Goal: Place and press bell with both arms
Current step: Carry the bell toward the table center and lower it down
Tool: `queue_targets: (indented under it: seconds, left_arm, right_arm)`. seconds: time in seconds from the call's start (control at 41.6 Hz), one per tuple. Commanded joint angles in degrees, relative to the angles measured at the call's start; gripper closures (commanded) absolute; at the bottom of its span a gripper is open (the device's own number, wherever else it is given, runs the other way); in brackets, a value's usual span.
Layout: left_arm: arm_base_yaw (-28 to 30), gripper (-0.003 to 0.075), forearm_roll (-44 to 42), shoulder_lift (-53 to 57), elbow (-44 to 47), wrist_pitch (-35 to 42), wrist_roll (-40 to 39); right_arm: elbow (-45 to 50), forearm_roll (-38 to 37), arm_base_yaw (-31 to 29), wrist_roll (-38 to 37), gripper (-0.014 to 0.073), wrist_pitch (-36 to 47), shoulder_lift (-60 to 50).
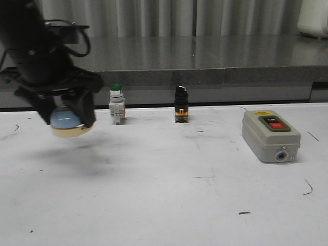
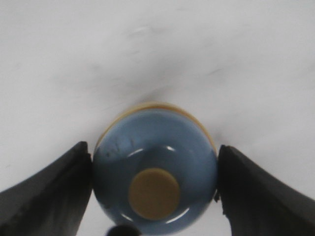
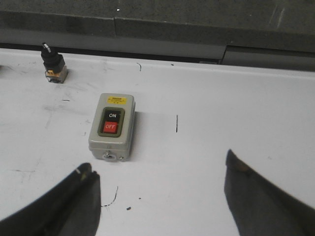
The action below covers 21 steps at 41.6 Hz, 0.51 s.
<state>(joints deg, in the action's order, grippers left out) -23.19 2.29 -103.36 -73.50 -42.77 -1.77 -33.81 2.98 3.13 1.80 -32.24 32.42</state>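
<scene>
Bare white tabletop [image 1: 169, 205], scuffed with dark pen marks, fills the near part of your front view. Further back on the left, your left gripper [image 1: 64, 110] is clamped on the bell [image 1: 65, 122], which hangs clear of the table with a soft shadow beneath it. Behind stand a green-capped push button [image 1: 116, 104], a black selector switch [image 1: 180, 104] and, to the right, a grey switch box [image 1: 270, 136]. A grey ledge and pale curtain close off the room (a white rounded object also shows on the ledge at the top right).

From the left wrist view, the bell [image 2: 155, 172] sits between the two dark fingers [image 2: 47, 196], blue dome upward, cream button on top, the pads touching its sides. It looks roughly level. I'd judge the step in hand to be the placing: carry it right, toward the middle of the table, before setting it down, keep the base flat to the table, and release only once it rests, so it doesn't tip or roll. Set it well away from the push button, leaving room for the other arm to come in from above.

Through the right wrist view, your right gripper [image 3: 162, 196] has its fingers spread apart and holds nothing. Below it lie the switch box [image 3: 111, 127], ON and OFF buttons facing up, and the selector switch [image 3: 52, 64] beyond, on the same marked white surface.
</scene>
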Motion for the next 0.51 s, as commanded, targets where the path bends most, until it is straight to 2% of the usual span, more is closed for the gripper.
queue_targets:
  seconds: [0.0,0.168,0.481]
  left_arm:
    - [-5.3,0.0322,0.6,2.3,-5.1,0.5,-0.1]
    - [-10.9,0.0322,0.0,-2.7,-11.1,-0.1,-0.1]
    - [-15.6,0.0322,0.3,-10.5,-16.4,-0.4,-0.1]
  right_arm:
    - [-2.0,-0.7,-0.1,0.5,0.0047,4.5,0.6]
    - [-2.0,-0.7,-0.1,0.5,0.0047,4.5,0.6]
    - [-2.0,-0.7,-0.1,0.5,0.0047,4.5,0.6]
